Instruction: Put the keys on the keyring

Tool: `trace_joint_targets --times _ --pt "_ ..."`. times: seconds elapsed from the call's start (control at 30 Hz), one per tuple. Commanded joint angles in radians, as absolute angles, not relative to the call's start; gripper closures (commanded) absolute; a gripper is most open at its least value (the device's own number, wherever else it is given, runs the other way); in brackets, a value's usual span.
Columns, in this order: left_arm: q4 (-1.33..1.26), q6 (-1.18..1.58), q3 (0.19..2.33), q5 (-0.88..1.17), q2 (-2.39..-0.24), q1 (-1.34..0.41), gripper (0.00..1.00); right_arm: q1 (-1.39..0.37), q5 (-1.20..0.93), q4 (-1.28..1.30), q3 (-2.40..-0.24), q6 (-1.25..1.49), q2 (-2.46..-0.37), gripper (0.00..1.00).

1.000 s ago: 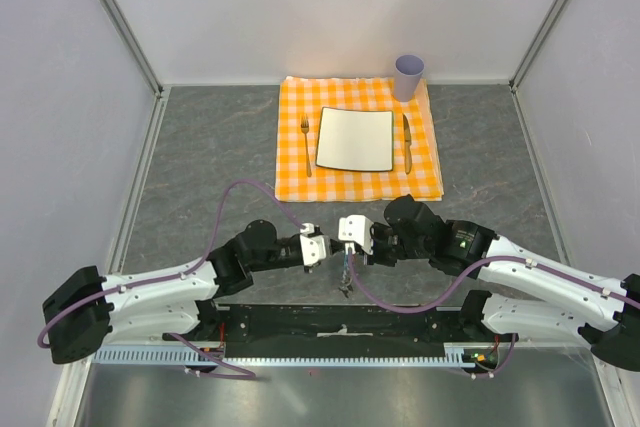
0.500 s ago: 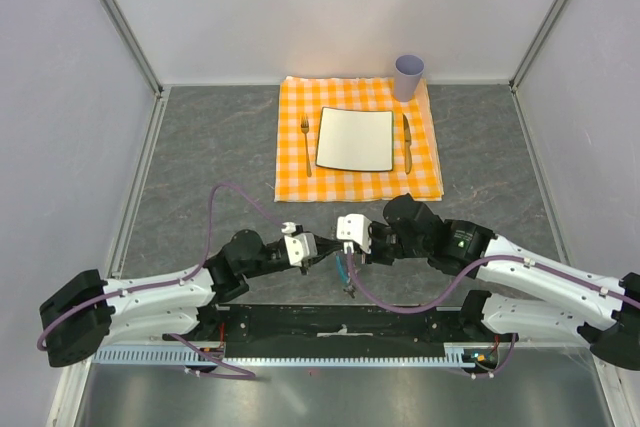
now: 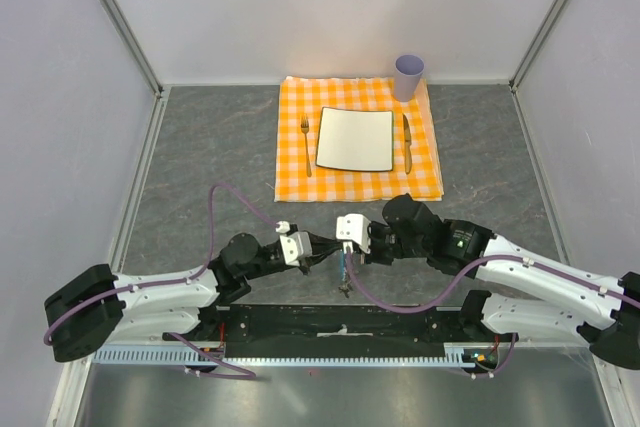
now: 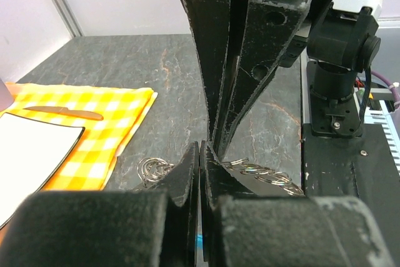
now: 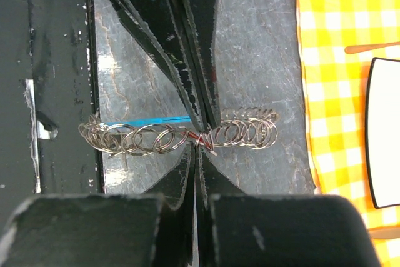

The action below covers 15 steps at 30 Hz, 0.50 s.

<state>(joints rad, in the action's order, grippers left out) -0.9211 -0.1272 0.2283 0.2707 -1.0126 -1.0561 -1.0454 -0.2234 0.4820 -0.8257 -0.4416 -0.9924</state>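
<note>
Right gripper (image 5: 199, 153): jaws clenched, tips pinching the keyring (image 5: 144, 137) partway along its length, so that the chain of silvery loops stretches out level to either side of the pinch. Left gripper (image 4: 200, 154): jaws likewise clenched, its tips meeting those of the right gripper nose to nose from the opposite side and closing on the same stretch of chain. At the point where the two pairs of tips meet, a thin red sliver, taken to be the key (image 5: 195, 137), lies against the loops; which gripper bears on it cannot be told. The blue tab (image 5: 156, 120) runs alongside the chain, just behind it in the right wrist view. In the top view the ring's loose end hangs below the joined tips, above the near edge of the table (image 3: 200, 147), about midway between its left and right edges. Against the far edge, right of centre, lies a checked orange cloth (image 3: 295, 182) carrying a square white plate (image 3: 355, 139), a fork (image 3: 306, 142) to its left, a knife (image 3: 407, 142) to its right, and a pale cup (image 3: 408, 75) at the cloth's far right corner.
</note>
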Motion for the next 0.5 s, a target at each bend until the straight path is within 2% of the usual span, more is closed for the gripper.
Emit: trace_joint_targets --times 0.0,0.1,0.13,0.17,0.23,0.3,0.37,0.47 --pt "-1.098 -0.109 0.229 0.258 -0.996 -1.058 0.98 -1.049 -0.175 0.445 -0.819 -0.433 -0.954 1.0" --pt "-1.1 -0.107 0.23 0.268 -0.997 -1.058 0.98 -1.049 -0.173 0.439 -0.815 -0.413 -0.957 0.98" --pt "-1.103 -0.107 0.23 0.27 -1.002 -1.058 0.98 -1.049 -0.172 0.437 -0.815 -0.41 -0.957 0.94" --pt "-1.104 -0.107 0.23 0.271 -1.003 -1.058 0.98 -1.049 -0.173 0.437 -0.815 -0.405 -0.956 0.84" --pt "-1.104 -0.109 0.229 0.27 -1.003 -1.058 0.98 -1.049 -0.17 0.437 -0.816 -0.396 -0.951 0.77" --pt "-1.104 -0.113 0.227 0.267 -1.002 -1.058 0.98 -1.049 -0.166 0.437 -0.819 -0.394 -0.94 0.63" --pt "-1.104 -0.117 0.224 0.262 -0.996 -1.06 0.98 -1.049 -0.15 0.437 -0.819 -0.391 -0.924 0.55" --pt "-1.103 -0.117 0.218 0.258 -0.988 -1.058 0.98 -1.048 -0.121 0.43 -0.816 -0.39 -0.891 0.53"
